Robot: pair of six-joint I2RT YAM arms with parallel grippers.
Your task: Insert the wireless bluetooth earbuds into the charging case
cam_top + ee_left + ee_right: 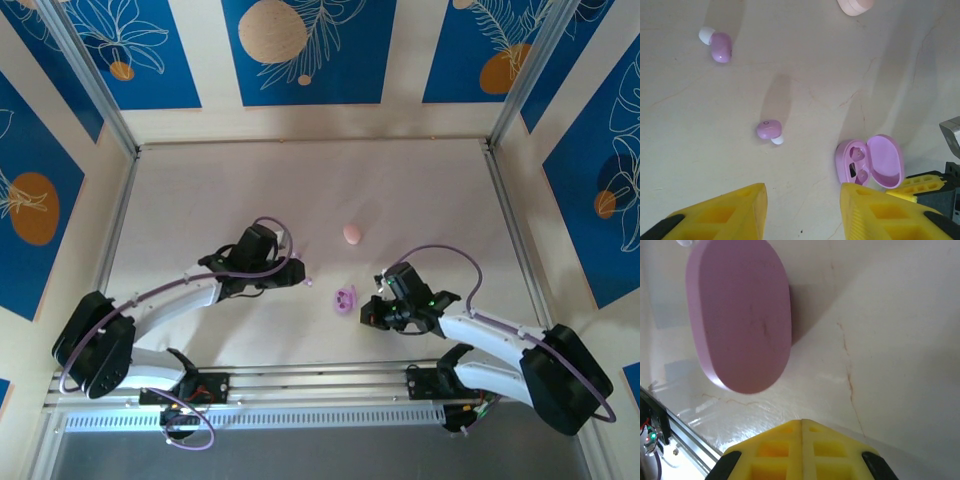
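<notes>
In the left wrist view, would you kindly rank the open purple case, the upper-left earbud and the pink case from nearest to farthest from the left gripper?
1. The open purple case, lower right, beside the left gripper.
2. The upper-left earbud, farther out on the left.
3. The pink case, at the top edge.

Pale table (200,190), open purple case (871,162) (lid up), purple earbud (769,130) nearby, second purple earbud (721,47), pink case (352,234)
</notes>
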